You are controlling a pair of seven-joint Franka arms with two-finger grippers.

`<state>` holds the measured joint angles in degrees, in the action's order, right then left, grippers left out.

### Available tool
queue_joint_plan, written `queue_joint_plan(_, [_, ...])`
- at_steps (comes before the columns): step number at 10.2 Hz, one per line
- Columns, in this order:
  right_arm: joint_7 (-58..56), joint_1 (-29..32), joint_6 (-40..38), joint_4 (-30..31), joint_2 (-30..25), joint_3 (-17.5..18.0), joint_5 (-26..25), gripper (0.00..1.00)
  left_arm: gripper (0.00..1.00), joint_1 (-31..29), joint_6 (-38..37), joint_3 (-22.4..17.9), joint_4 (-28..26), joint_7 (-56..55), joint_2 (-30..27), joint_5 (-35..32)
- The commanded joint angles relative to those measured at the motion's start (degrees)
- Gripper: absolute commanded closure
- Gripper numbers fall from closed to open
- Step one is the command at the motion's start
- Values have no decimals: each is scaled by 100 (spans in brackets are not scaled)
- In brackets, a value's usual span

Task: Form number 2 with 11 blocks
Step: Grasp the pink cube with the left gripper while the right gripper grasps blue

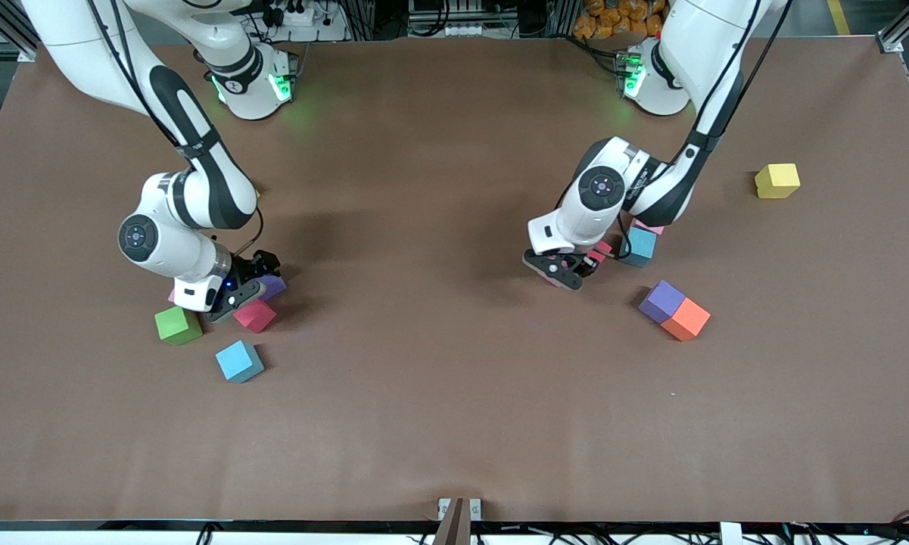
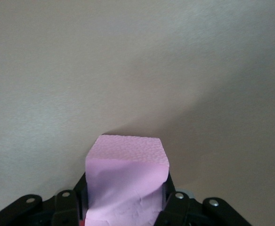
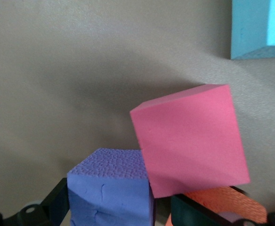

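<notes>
**Left gripper** (image 1: 568, 271): low at the table, mid-height of the front view, toward the left arm's end. Fingers (image 2: 175, 202) pressed onto a pink cube (image 2: 125, 183). The foam is creased between them, so this reads as a firm pinch ready for lifting.

**Right gripper** (image 1: 251, 286): low over a cluster toward the right arm's end. Its fingers stand apart on either side of a purple cube (image 3: 111, 188), with a gap showing on one side, so nothing is gripped yet. It looks positioned to take this cube.

**Red cube** (image 3: 191, 141): tilted, leaning against the purple one and likely to topple when that cube is taken. An orange cube (image 3: 222, 202) shows just past one finger.

**Green cube** (image 1: 178, 325) and **blue cube** (image 1: 239, 361): loose, lower in the frame than that cluster.

**Second blue cube** (image 1: 639, 246): beside the left gripper.

**Second purple cube** (image 1: 661, 300) and **second orange cube** (image 1: 686, 319): touching each other, lower in the frame than the blue one.

**Yellow cube** (image 1: 777, 181): well apart, higher in the frame, at the left arm's end.

**Number 2**: not begun. No cubes are lined up, and the bare middle of the table (image 1: 439, 363) is probably the building ground.
</notes>
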<state>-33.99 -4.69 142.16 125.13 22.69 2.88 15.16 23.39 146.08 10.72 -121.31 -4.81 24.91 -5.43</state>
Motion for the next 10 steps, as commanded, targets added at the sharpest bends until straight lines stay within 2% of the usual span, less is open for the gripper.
queue_joint_plan(1, [-117,-40,48,90,25,107,654,0,100,323,43,35,-33,-877,-127,-169])
queue_joint_plan(2, [-73,-75,48,143,25,116,785,0,100,359,-35,253,-33,-1577,-223,-160])
queue_joint_plan(3, [-73,-102,31,161,25,125,1056,0,100,368,-193,612,-33,-2759,-320,-152])
queue_joint_plan(5, [-82,-155,57,187,25,117,1164,0,100,359,-518,1333,-33,-4775,-426,-151])
queue_joint_plan(8, [-64,-208,22,178,16,117,1226,0,100,403,-757,2081,-24,-6440,-418,-160])
queue_joint_plan(9, [-64,-208,-4,161,7,108,1226,3,100,455,-757,2179,-15,-6593,-391,-160])
queue_joint_plan(10, [-64,-208,-13,152,-1,108,1226,20,100,465,-739,2284,-24,-6638,-321,-152])
